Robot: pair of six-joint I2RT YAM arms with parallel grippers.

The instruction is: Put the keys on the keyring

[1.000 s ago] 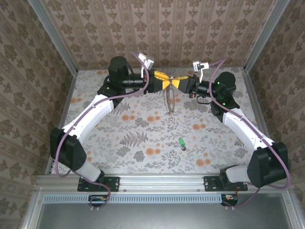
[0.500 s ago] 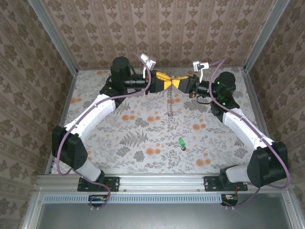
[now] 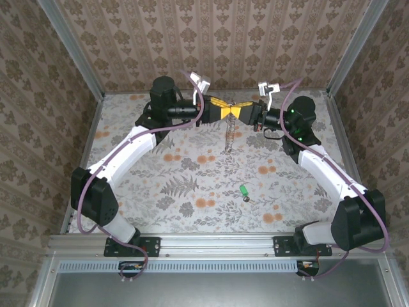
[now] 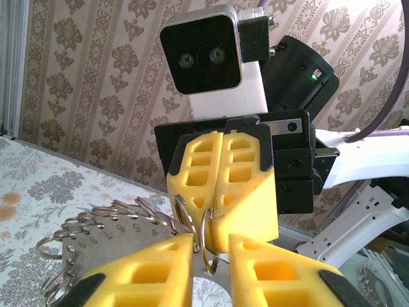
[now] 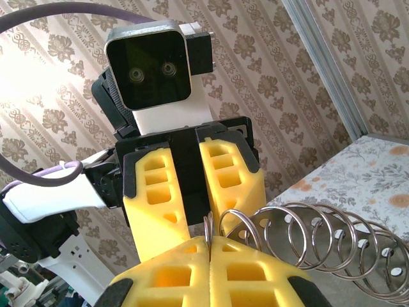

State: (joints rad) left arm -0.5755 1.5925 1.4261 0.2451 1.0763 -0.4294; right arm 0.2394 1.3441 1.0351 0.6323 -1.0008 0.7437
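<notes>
Rings of the keyring (image 3: 225, 133) hang silvery at the far centre, turned more edge-on than a second ago. There the right gripper (image 3: 235, 112) pinches one ring, while the left gripper (image 3: 223, 110) has narrowed, leaving a slim gap around it. The green key (image 3: 243, 190) lies unmoved, right of centre on the floral table (image 3: 160, 185). Papered walls (image 3: 211, 38) stand close behind. The near half lies open up to a metal rail (image 3: 211, 242).

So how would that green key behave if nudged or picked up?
The green key seems to lie flat on the table, so it would probably slide, not roll. It looks tiny against the table's flower pattern, so it is likely light and fiddly to pinch.
</notes>
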